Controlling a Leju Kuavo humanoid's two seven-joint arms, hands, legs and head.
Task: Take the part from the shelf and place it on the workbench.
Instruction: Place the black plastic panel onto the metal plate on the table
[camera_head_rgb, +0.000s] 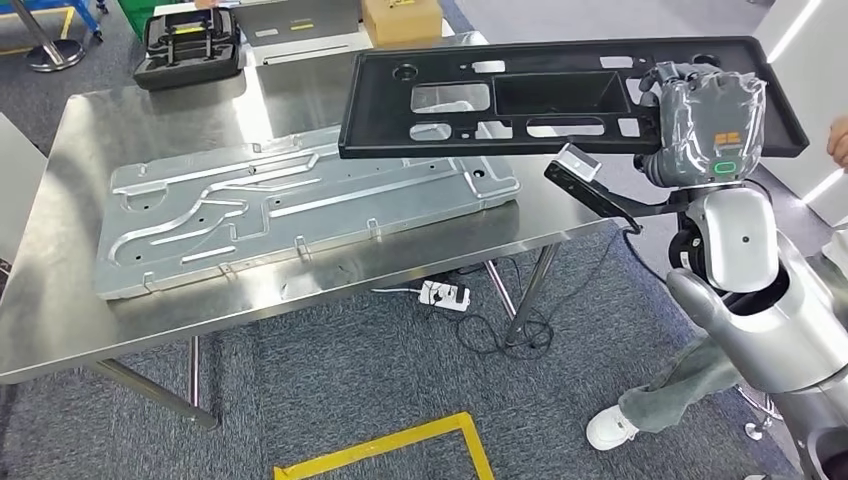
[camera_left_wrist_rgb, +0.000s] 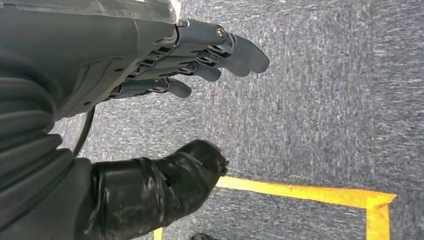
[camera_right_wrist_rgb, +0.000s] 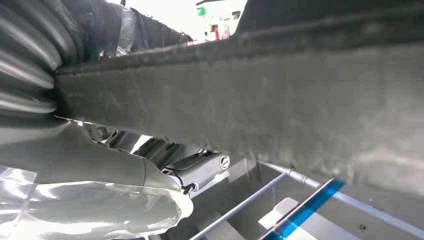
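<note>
Black and long, the part (camera_head_rgb: 560, 95) hangs in the air over the far right end of the bench (camera_head_rgb: 60, 300), gripped at its right end by the right hand (camera_head_rgb: 712, 120), whose fingers (camera_right_wrist_rgb: 200, 170) curl under its edge in the right wrist view. It looks like the carrying step, with the part off the shelf and not yet set down. The next move, I judge, calls for lowering the part level onto the steel top, probably over or beside the stamped metal panel (camera_head_rgb: 300, 215) lying there, and keeping it from tipping, since one hand holds a long piece by its end. The left hand (camera_left_wrist_rgb: 150, 75) hangs over the grey floor near a yellow tape line (camera_left_wrist_rgb: 305, 192), its fingers loosely spread and holding nothing. Counted: one black part, one metal panel, one bench, one black case (camera_head_rgb: 187, 45) and one cardboard box (camera_head_rgb: 402, 20) beyond it. A person's leg and white shoe (camera_head_rgb: 612, 427) show at the right.
</note>
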